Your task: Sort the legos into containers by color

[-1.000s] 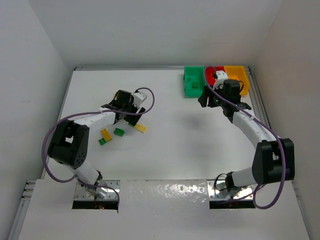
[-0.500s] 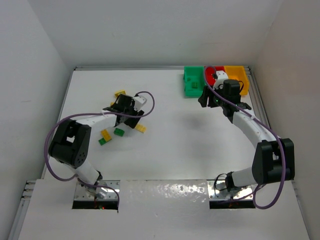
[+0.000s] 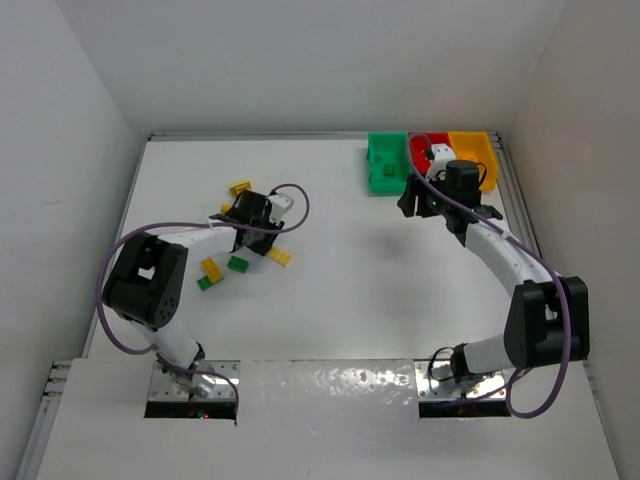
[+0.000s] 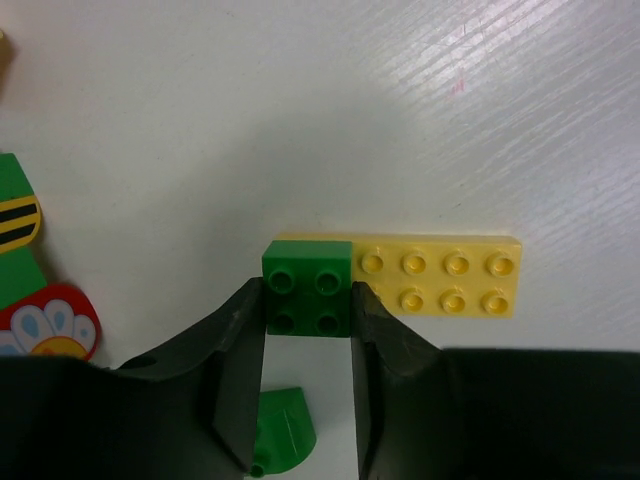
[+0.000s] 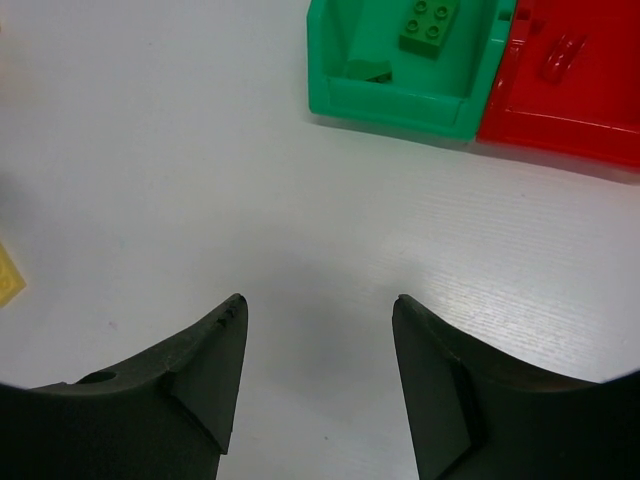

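In the left wrist view a small green brick (image 4: pixel 305 268) sits on the left end of a flat yellow brick, and my left gripper (image 4: pixel 307 292) is shut on it, one finger against each side. The yellow brick (image 4: pixel 440 277) sticks out to the right from under the green brick. In the top view my left gripper (image 3: pixel 246 216) hides that brick. My right gripper (image 5: pixel 320 305) hangs open and empty just in front of the green bin (image 5: pixel 390 105), which holds two green bricks (image 5: pixel 430 25). The red bin (image 5: pixel 560 140) holds a red piece (image 5: pixel 562 55). The yellow-orange bin (image 3: pixel 473 155) stands furthest right.
Loose bricks surround the left gripper: yellow ones (image 3: pixel 240 187) (image 3: pixel 280 256) (image 3: pixel 211 268) and green ones (image 3: pixel 238 263) (image 3: pixel 204 283). A green curved piece (image 4: pixel 283 430) lies under the left jaws, and a printed piece (image 4: pixel 20 260) at that view's left edge. Walls enclose the table.
My left gripper has closed on the green brick and shifted slightly toward the near side, uncovering a yellow brick behind it. The right arm has stayed still.
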